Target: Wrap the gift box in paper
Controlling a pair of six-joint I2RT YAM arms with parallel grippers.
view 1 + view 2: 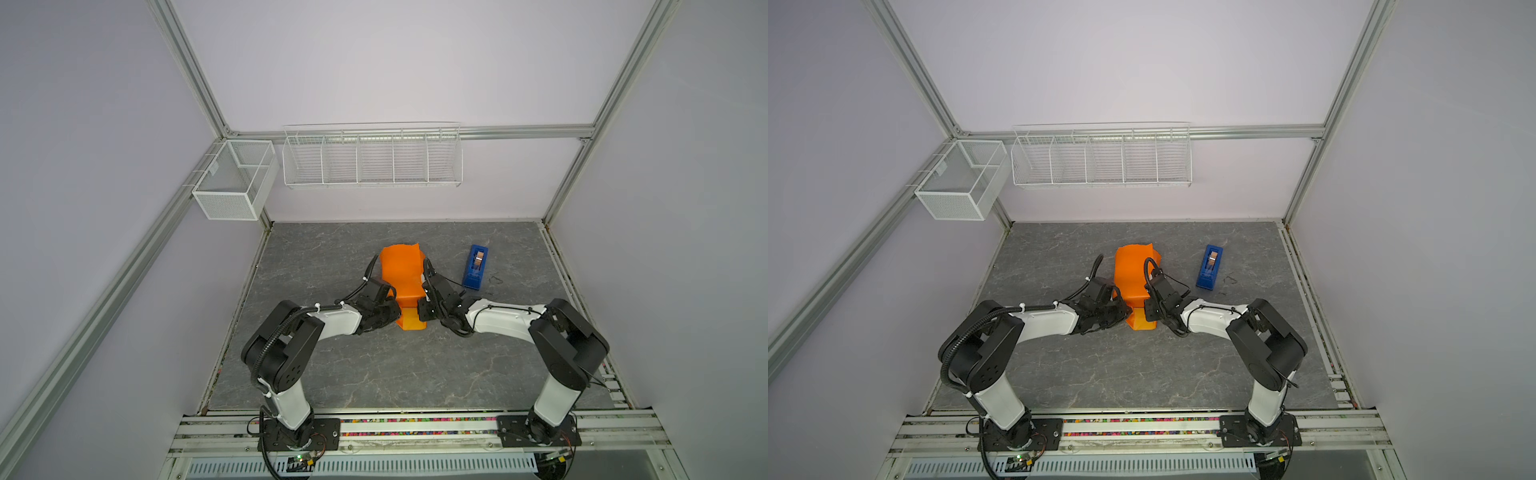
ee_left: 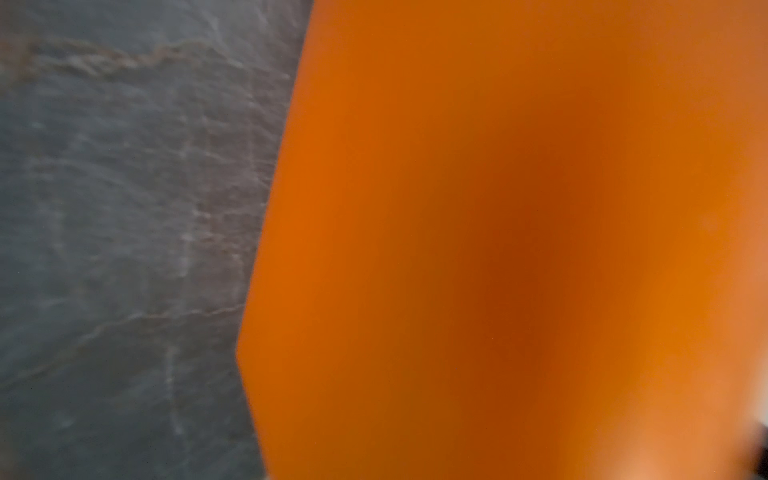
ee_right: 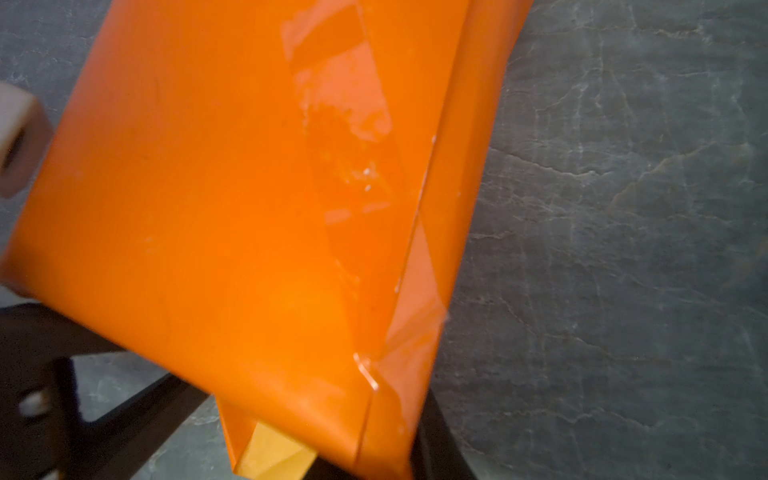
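Note:
The orange paper (image 1: 401, 270) (image 1: 1133, 270) is folded into a long parcel in the middle of the table, lying front to back. The gift box is hidden inside it. A strip of clear tape (image 3: 345, 124) runs along the paper's seam. My left gripper (image 1: 392, 309) (image 1: 1127, 311) is against the left side of the parcel's near end; the paper (image 2: 498, 208) fills its wrist view and hides the jaws. My right gripper (image 1: 424, 305) (image 1: 1148, 309) is at the near end's right side, and a corner of the paper (image 3: 374, 436) runs down into its jaws.
A bright blue tape dispenser (image 1: 476, 266) (image 1: 1209, 266) lies right of the parcel. A white mesh basket (image 1: 235, 178) hangs on the left wall and a white wire rack (image 1: 372, 156) on the back wall. Grey marbled table (image 1: 374, 374) stretches in front of the arms.

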